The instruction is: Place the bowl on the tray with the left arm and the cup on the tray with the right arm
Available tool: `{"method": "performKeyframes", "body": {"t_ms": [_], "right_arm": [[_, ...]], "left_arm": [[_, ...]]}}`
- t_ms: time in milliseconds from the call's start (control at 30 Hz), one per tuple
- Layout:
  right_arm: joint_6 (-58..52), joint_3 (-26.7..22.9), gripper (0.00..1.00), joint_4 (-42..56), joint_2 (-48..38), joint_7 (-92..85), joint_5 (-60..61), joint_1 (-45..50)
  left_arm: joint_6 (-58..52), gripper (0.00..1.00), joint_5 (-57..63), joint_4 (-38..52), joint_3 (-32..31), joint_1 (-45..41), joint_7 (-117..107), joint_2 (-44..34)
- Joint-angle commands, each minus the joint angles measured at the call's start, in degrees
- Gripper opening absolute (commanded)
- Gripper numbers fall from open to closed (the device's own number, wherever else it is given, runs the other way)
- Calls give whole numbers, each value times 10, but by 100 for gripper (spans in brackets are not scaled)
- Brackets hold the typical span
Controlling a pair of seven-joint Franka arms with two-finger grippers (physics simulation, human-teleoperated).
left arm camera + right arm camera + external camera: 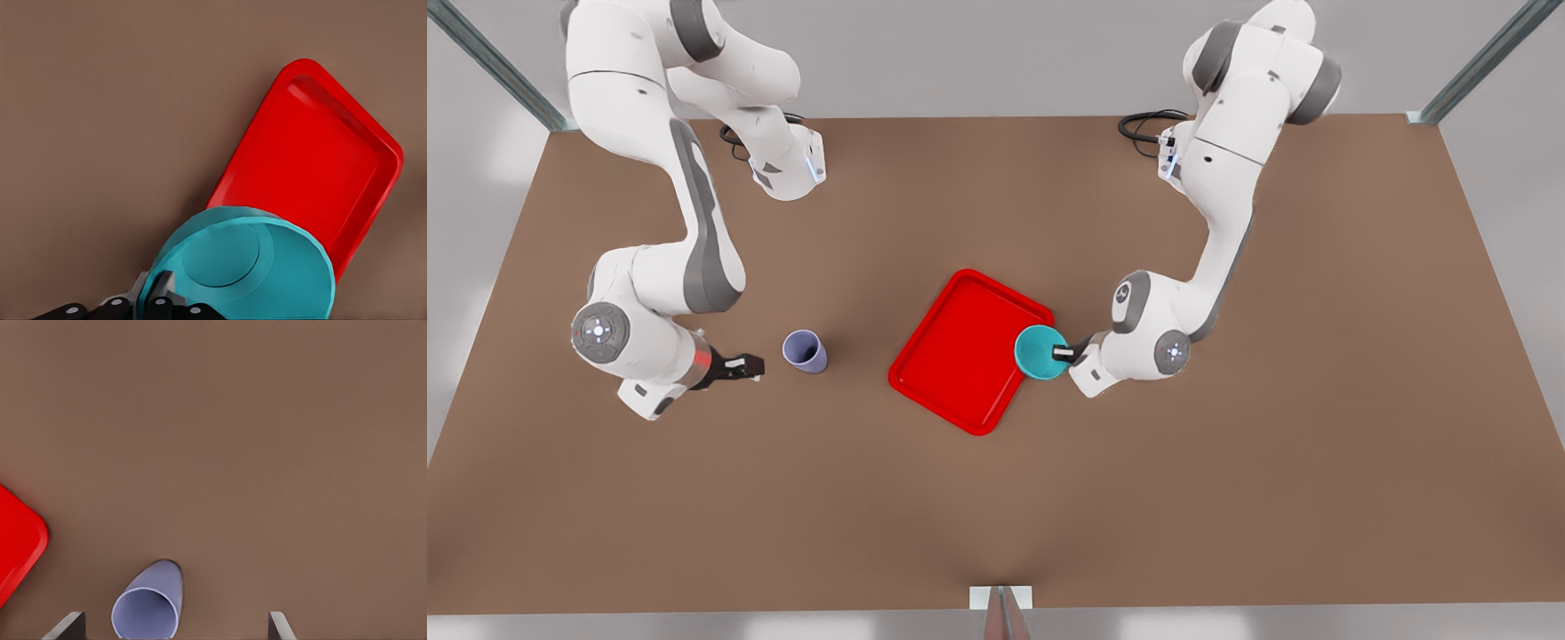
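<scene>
In the front view the left claw (1069,352) is at the front view's right, pinching the rim of the bowl (1040,352), which sits over the tray (960,356) at its right edge — whether held above it or already touching, I cannot tell. The right claw (749,365) is at the front view's left, near the cup (805,351) but apart from it; the cup stands upright on the brown table (1227,462), well apart from the tray. By my judgement the bowl's placing is the step in hand, and the cup's pickup is not yet done.

In the left wrist view the bowl (243,267) overlaps the tray's (313,153) near rim, one claw finger inside the wall and one outside. Next it needs carrying further over the tray floor, then lowering and release.

In the right wrist view the claw's fingertips (67,625) are spread wide, the cup (150,603) between them but off to one side — it needs centring before closing. The tray (17,547) is cut off at the edge.
</scene>
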Motion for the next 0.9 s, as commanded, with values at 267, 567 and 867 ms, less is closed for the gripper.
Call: {"method": "performKeyframes", "body": {"t_ms": [267, 567, 867], "right_arm": [[84, -1, 100, -84, 14, 21, 14, 2], [197, -1, 100, -261, -67, 24, 37, -2], [291, -1, 100, -365, -80, 36, 57, 5]], "left_arm": [[0, 21, -34, 4, 0, -82, -40, 31], [7, 100, -23, 15, 7, -97, -43, 56], [-246, 100, 254, 206, 206, -90, -39, -17]]}}
